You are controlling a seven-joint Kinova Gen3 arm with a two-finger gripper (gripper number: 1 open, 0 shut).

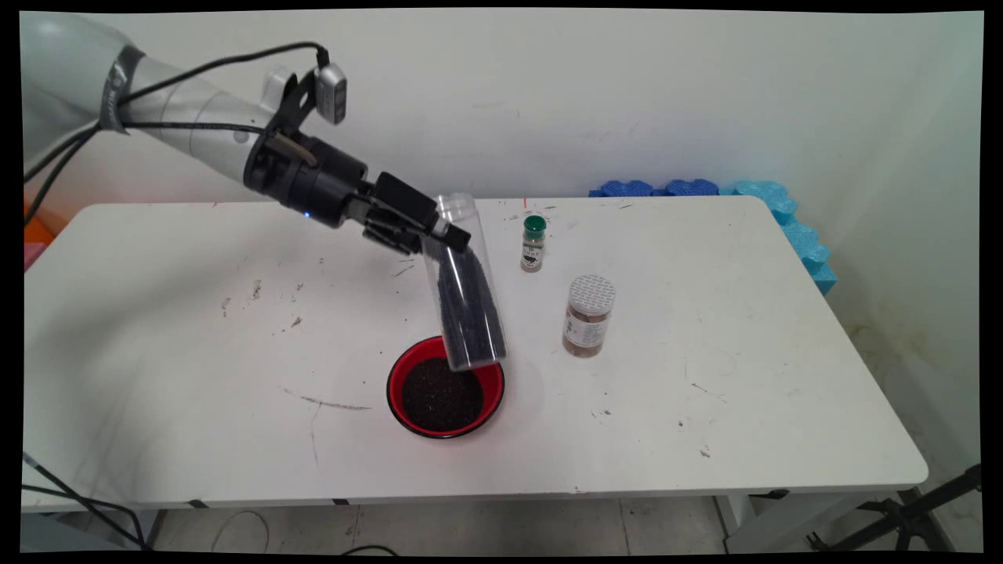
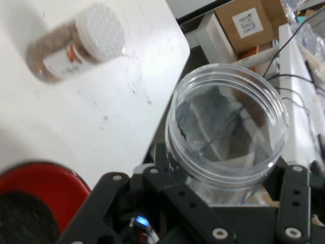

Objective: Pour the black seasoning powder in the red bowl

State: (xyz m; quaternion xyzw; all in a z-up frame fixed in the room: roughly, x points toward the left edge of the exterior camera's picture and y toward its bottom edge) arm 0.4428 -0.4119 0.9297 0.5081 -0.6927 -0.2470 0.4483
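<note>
Nearest the camera, a red bowl (image 1: 445, 387) is sitting on the white table (image 1: 196, 376), already holding a bed of dark granules. Directly over its far rim, a clear plastic jar (image 1: 464, 286) is hanging tilted with its mouth up, dark grains lying along its lower length and its open end raised toward the wall. The tool (image 1: 439, 231) is clamping the jar near that raised end, its black fingers pressing against the clear wall on either side.

The jar's closed bottom is sitting over the bowl's far-right edge, so in my judgement no grains are running out. The grip is high on a smooth, round wall, so the jar may be liable to twist or slip between the fingers as its load shifts.

Farther right, a spice jar (image 1: 588, 316) with a white perforated lid and brown contents is standing upright, apart from the bowl. Beyond it, a small green-capped bottle (image 1: 533, 244) is standing near the table's far edge. Both are carrying labels, but the print is too small to read. Blue foam pieces (image 1: 783, 211) are lying against the wall.
</note>
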